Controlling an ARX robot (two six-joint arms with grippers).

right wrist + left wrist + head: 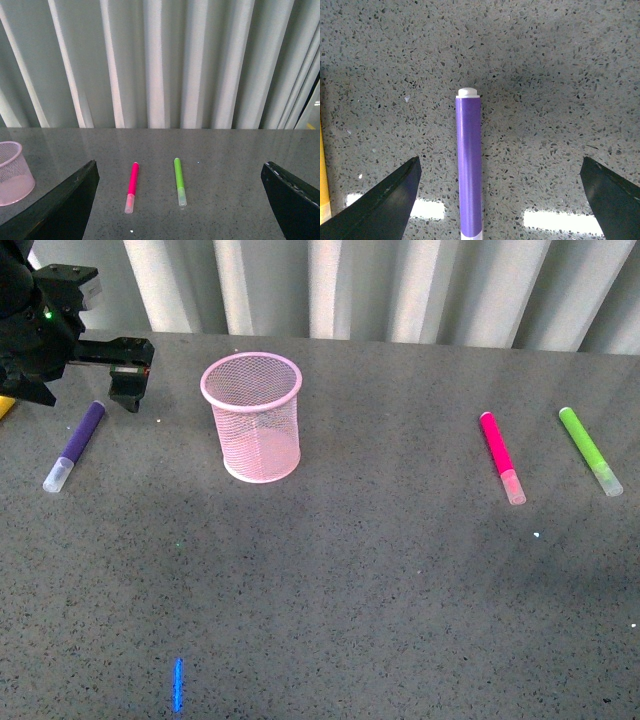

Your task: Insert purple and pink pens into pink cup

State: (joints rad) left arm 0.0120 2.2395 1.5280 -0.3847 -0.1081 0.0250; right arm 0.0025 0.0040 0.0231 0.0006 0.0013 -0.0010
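The purple pen [78,440] lies flat at the far left of the grey table, its clear cap toward me. My left gripper [88,390] hovers open over the pen's far end. In the left wrist view the pen [469,175] lies lengthwise between the spread fingers [385,200], nearer one of them and untouched. The pink mesh cup [252,420] stands upright and empty, right of the purple pen. The pink pen [500,455] lies at the right. My right gripper [180,205] is open and empty, out of the front view, facing the pink pen [132,185] and the cup [12,175].
A lime-green marker [590,450] lies right of the pink pen, also in the right wrist view [179,180]. A yellow object's edge [324,185] lies beside the purple pen. A small blue streak [178,685] marks the table near me. A pleated curtain [400,285] stands behind the table.
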